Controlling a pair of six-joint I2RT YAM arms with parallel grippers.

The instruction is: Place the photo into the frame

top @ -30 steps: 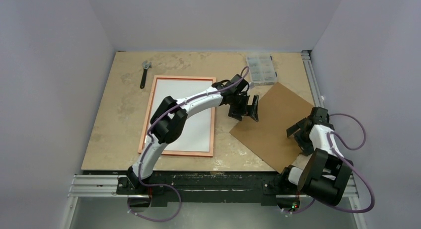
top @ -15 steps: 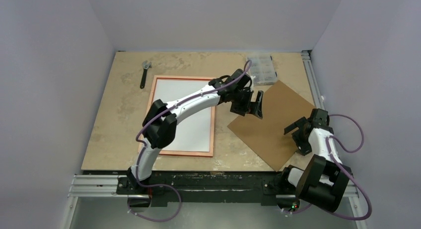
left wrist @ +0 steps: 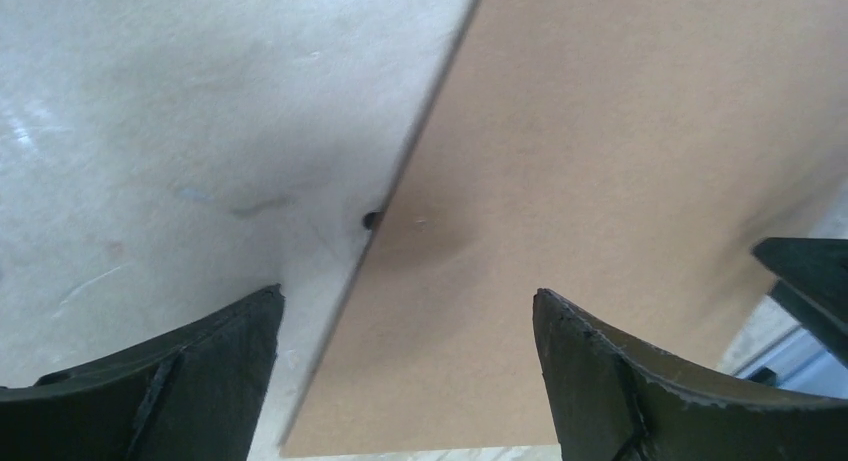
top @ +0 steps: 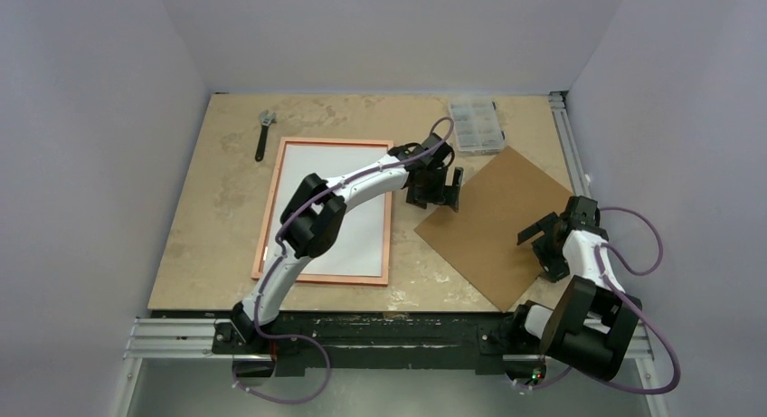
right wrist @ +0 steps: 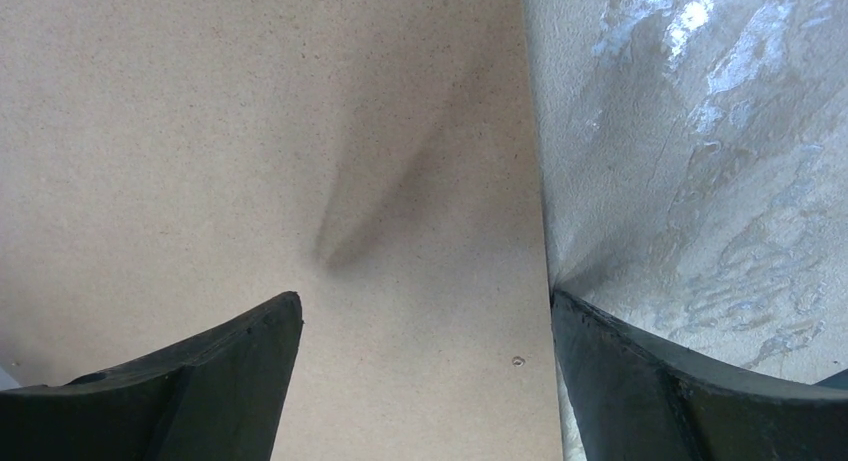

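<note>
While the left claw [left wrist: 405,301] hangs wide open astride the left edge of the board [top: 493,222], the right claw [right wrist: 425,306] gapes just as wide over its right edge, and neither holds anything. The photo [top: 357,236] lies white side up inside the frame [top: 269,200], left of them. My worry is that the thin board, lying flat on the table [top: 208,191], skids when pinched and knocks the frame, shifting the photo.
</note>
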